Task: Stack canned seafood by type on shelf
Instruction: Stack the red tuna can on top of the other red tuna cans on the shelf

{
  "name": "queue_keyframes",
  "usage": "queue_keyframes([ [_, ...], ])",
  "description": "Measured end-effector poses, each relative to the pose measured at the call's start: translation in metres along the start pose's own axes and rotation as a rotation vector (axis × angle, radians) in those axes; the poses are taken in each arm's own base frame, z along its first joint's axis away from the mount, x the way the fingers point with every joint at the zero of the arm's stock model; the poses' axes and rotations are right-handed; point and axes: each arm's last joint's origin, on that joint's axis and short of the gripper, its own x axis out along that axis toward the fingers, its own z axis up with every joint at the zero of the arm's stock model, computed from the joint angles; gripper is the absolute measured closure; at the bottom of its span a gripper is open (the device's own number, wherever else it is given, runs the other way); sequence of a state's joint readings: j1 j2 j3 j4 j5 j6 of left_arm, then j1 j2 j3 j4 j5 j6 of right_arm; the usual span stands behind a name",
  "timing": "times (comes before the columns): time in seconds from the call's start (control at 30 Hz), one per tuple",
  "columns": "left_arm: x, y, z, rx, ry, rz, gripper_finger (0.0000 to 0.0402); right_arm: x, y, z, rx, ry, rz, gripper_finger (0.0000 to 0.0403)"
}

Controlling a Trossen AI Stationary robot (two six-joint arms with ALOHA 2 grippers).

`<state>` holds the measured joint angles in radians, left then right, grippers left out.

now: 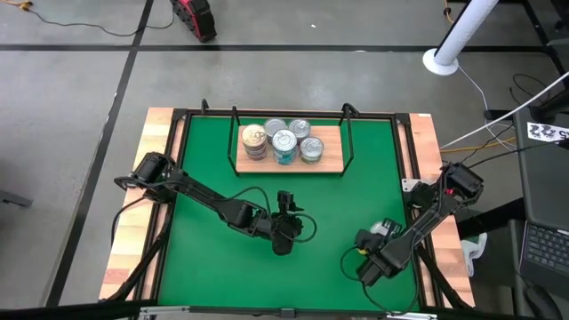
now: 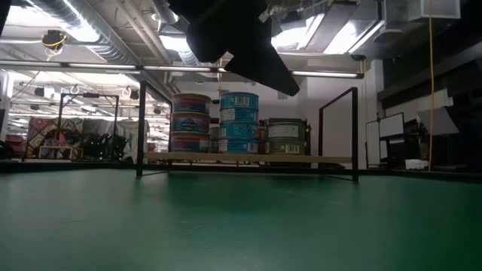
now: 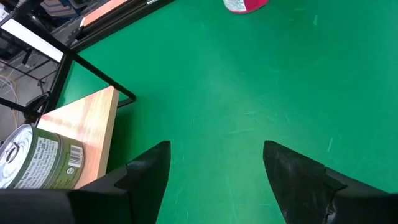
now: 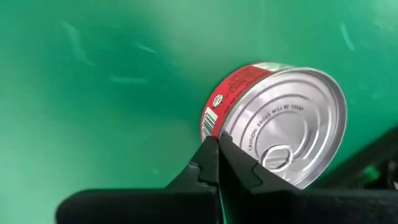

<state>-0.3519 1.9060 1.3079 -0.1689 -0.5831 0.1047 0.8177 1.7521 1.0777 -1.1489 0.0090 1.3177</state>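
Shelf (image 1: 331, 161): 5 tin stacks (image 1: 284, 142); 1 red tin (image 4: 273, 127) on mat.

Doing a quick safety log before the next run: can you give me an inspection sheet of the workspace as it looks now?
Surface: green mat on a wooden table, bare in the middle.
Job's things: stacked tins on the shelf; one red tin lies on the mat by the right gripper.
Clutter: nothing seen.
Grippers: left gripper open over bare mat; right gripper shut beside the red tin, not gripping it.
Cables: wires run off the table's right side.
Surroundings: white pole base on the floor, laptop at right.
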Motion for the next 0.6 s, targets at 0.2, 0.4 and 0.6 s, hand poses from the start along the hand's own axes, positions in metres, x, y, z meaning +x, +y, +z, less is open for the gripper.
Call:
queue_keyframes([
  [0.2,0.000,0.000,0.001,-0.003,-0.005,0.001,0.0149,-0.010,0.007,0.005,-0.037,-0.055,0.042,0.0403],
  [0.4,-0.001,-0.002,0.005,-0.018,-0.049,-0.015,0.0149,-0.012,0.012,0.017,-0.081,-0.079,0.128,0.0403],
  [0.6,-0.007,-0.009,0.017,0.024,-0.166,-0.092,0.0149,-0.015,0.013,0.038,-0.132,-0.112,0.207,0.0403],
])
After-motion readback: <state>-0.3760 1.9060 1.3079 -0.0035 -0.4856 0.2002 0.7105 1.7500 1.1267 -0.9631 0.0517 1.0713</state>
